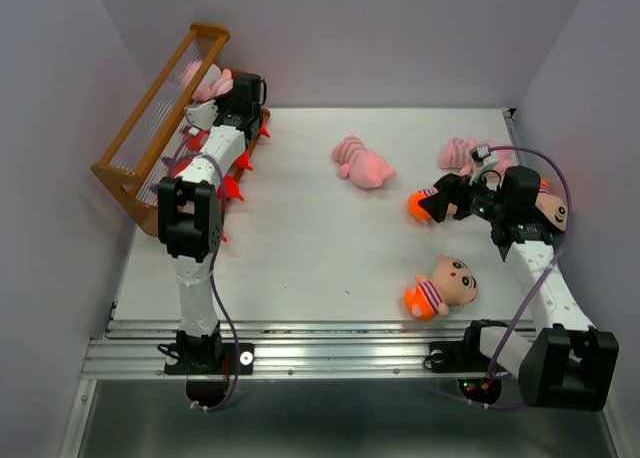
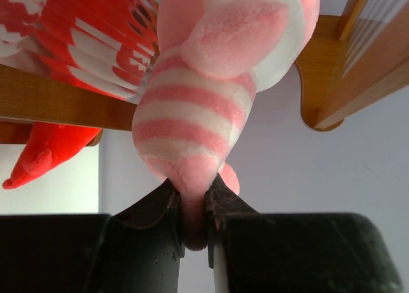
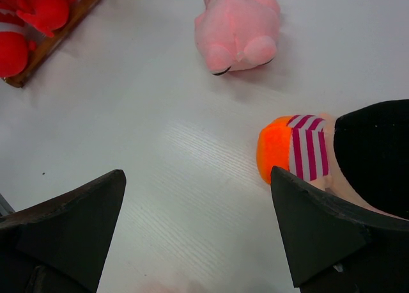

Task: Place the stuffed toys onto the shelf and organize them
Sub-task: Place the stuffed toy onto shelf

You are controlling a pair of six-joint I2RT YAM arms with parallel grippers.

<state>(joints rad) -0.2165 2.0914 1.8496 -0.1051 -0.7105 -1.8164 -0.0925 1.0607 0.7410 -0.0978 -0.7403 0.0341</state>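
My left gripper point(image 1: 232, 96) is at the wooden shelf point(image 1: 150, 108) in the far left corner, shut on a limb of a pink striped pig point(image 2: 204, 82); that pig point(image 1: 208, 79) is up against the slats. Red monsters point(image 1: 236, 184) line the shelf's lowest tier. My right gripper point(image 1: 440, 200) hovers open above the table, with the orange bottom of a boy doll point(image 3: 276, 149) beside its right finger; nothing is between the fingers. A second pig point(image 1: 362, 162) lies mid-table, and another boy doll point(image 1: 441, 287) is nearer the front.
A third pig point(image 1: 458, 154) lies behind the right gripper. A boy doll's head point(image 1: 553, 211) shows from under the right arm. Grey walls close in the table on three sides. The shelf's wooden end piece point(image 2: 319, 82) is right of the held pig.
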